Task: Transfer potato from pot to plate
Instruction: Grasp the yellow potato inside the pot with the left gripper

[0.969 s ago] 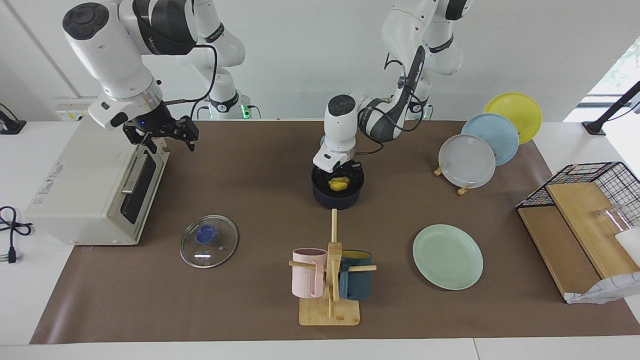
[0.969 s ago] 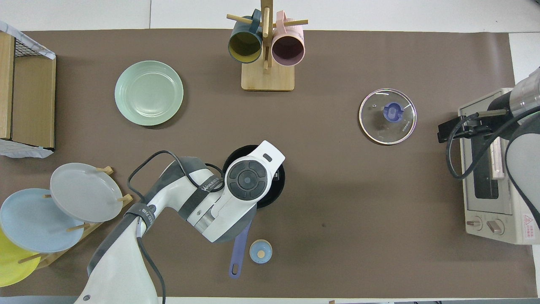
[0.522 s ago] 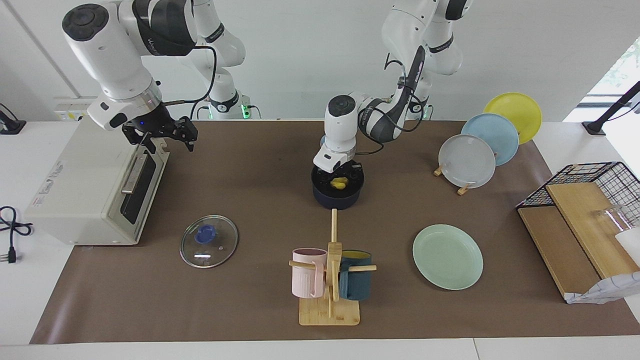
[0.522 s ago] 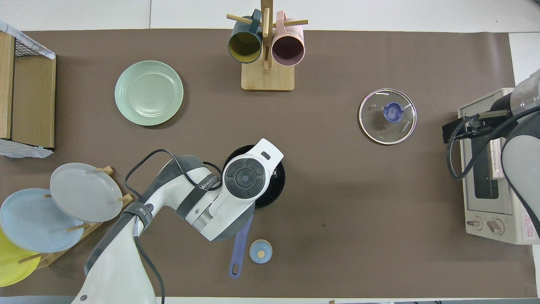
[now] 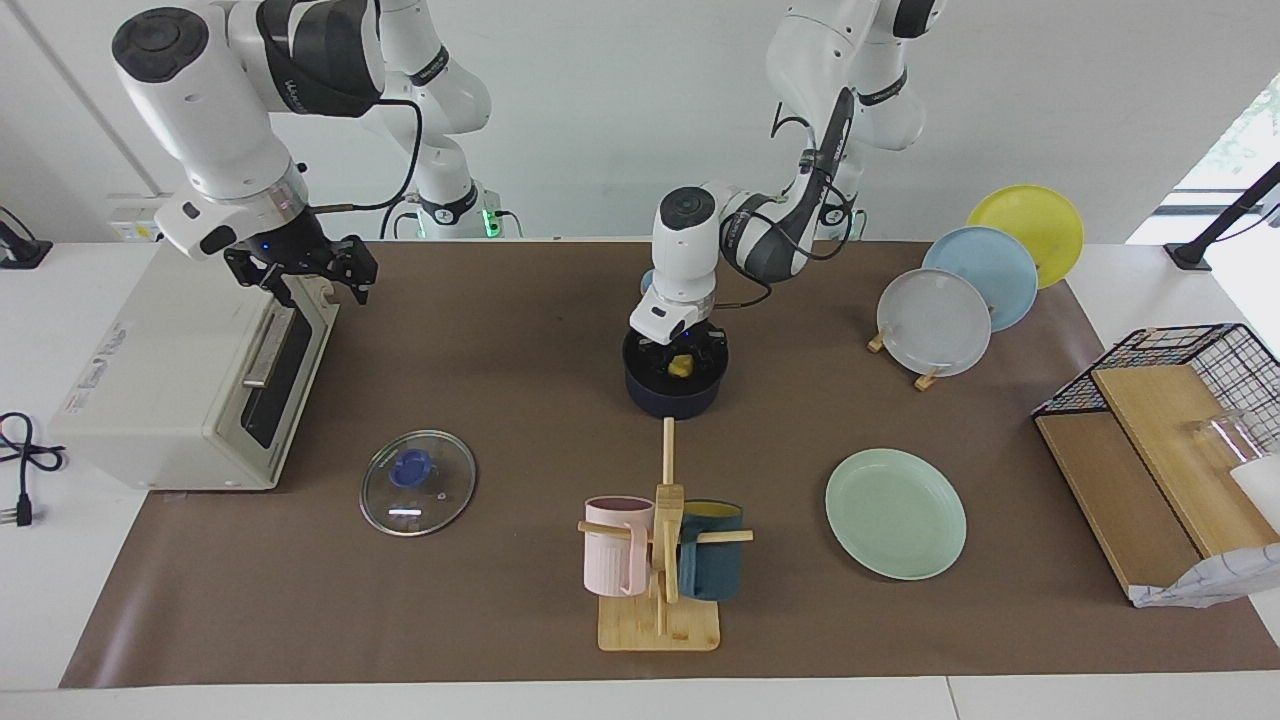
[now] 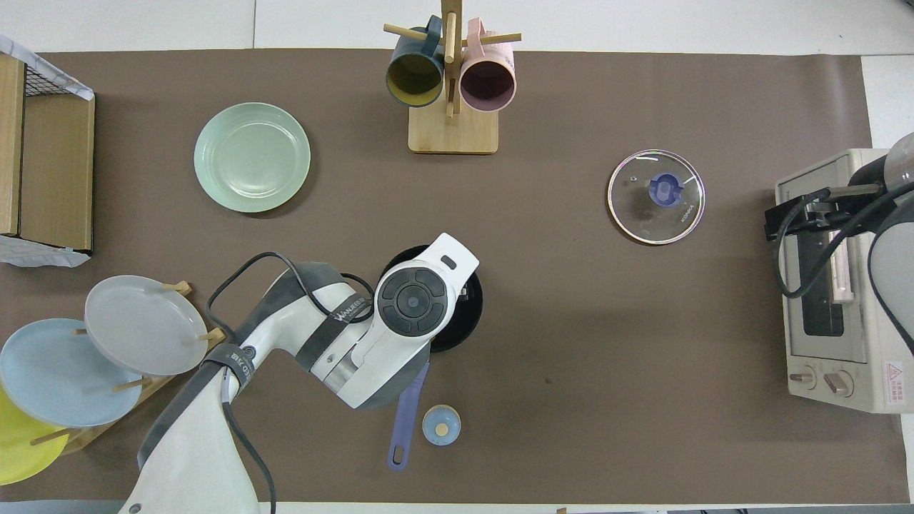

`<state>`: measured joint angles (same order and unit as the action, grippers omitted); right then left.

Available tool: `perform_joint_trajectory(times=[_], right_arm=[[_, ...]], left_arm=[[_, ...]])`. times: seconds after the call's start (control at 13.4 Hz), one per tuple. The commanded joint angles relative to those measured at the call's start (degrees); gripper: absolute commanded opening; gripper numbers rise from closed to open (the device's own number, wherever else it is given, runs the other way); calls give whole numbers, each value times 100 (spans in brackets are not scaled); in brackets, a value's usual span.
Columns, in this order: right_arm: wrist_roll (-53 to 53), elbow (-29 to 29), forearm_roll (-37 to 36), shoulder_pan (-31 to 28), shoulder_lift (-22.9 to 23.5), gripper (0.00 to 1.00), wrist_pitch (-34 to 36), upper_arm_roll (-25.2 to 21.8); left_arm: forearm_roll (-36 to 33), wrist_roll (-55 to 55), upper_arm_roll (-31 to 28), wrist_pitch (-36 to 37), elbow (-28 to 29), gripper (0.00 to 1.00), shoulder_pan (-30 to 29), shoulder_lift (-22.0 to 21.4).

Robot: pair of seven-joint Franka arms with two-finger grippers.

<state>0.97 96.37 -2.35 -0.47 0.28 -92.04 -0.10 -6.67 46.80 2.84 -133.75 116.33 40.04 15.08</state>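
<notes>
Potato [image 5: 680, 366]: small yellow lump, inside the pot [image 5: 672, 395], only partly showing between the fingers of the left gripper [image 5: 679, 358], which reaches down into the pot and is clamped tight on it. Pot: dark navy saucepan at mid-table, its blue handle [image 6: 404, 425] pointing toward the robots; in the overhead view the left arm's wrist covers most of it. Plate [image 5: 896, 512]: pale mint green, flat on the brown mat, farther from the robots than the pot and toward the left arm's end of the table, nothing on it. Right gripper [image 5: 305, 277]: raised over the toaster oven [image 5: 170, 385], jaws spread wide, holding nothing; this arm waits. Glass lid [image 5: 417, 482]: lying flat on the mat beside the toaster oven. Mug tree [image 5: 661, 560]: pink mug and dark teal mug hung on it.
</notes>
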Motion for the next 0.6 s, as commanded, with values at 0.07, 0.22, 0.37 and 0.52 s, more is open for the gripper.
perform_joint_trajectory(times=[0.07, 0.22, 0.37, 0.52], right_arm=[[-1, -65, -38, -49, 16, 100, 63, -96], [96, -65, -46, -49, 24, 100, 107, -52], [96, -83, -73, -15, 103, 100, 133, -17], [105, -196, -117, 30, 174, 100, 159, -17]], left_arm=[[-116, 5, -20, 227, 92, 11, 39, -216], [-107, 13, -20, 236, 66, 0, 13, -259], [-72, -13, -20, 550, 5, 0, -5, -452], [77, -161, -29, 946, -162, 0, -170, -654]])
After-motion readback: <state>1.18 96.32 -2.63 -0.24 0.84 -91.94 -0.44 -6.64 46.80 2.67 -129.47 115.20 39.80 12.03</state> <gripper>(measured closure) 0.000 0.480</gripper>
